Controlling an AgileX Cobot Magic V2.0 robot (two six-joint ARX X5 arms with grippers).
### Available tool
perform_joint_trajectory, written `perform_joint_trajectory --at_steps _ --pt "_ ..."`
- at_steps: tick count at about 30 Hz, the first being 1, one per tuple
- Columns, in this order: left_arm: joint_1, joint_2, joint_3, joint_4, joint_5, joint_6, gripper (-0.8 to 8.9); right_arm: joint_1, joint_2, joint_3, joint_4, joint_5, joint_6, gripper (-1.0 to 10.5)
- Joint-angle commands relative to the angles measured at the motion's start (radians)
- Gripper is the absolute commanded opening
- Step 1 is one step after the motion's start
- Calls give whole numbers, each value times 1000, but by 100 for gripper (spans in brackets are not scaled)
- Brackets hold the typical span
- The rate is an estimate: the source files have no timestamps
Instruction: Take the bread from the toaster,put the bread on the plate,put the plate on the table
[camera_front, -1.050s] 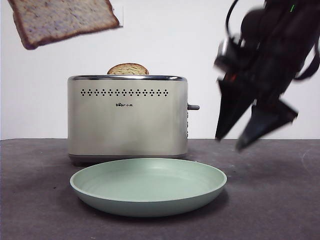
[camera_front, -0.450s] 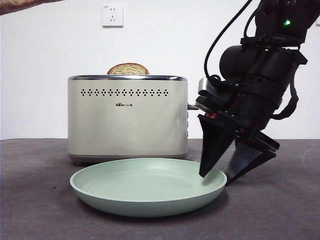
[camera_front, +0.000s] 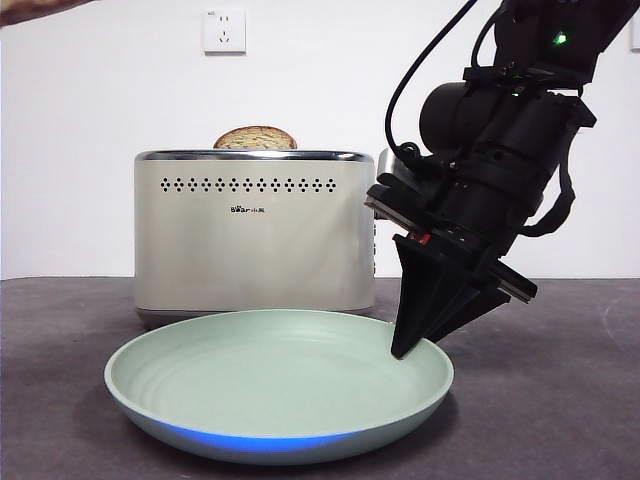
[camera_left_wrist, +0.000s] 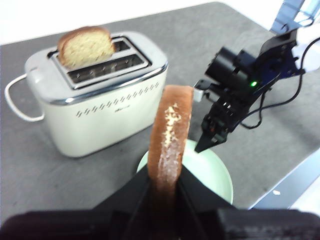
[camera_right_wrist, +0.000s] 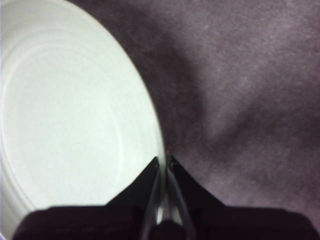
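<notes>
The plate, pale mint with a raised rim, sits lower centre of the front view, before the toaster. My right gripper pinches its right rim; half a second ago that side lay flat, now it is tilted. My left gripper clamps the bread, mostly cropped at upper left.

Bread: tan slice with brown crust, stood on edge, held up above the plate and clear of the toaster. Toaster: cream-beige box with chrome top rim, upright on the table, a second, rounder slice in one slot. Plate: pale mint-green, shallow, in front of the toaster, its rim pinched on one side, apparently tipped.
</notes>
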Motion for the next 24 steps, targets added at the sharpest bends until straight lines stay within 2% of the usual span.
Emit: perform_joint_trajectory --at_steps 1,8,11,18,24 --pt "-3 37 -7 56 46 -9 -8 2 -18 1 -6 6 21 -12" --pt "-2 211 -7 107 232 0 -8 2 -153 1 -13 8 28 -12" --pt "-2 304 -7 113 290 34 -8 1 -236 1 -25 10 36 -12" --pt "1 506 -7 215 465 48 -8 0 -409 1 -77 13 37 -12" --pt "7 637 -7 272 559 47 -8 -1 -483 1 -127 15 47 -12"
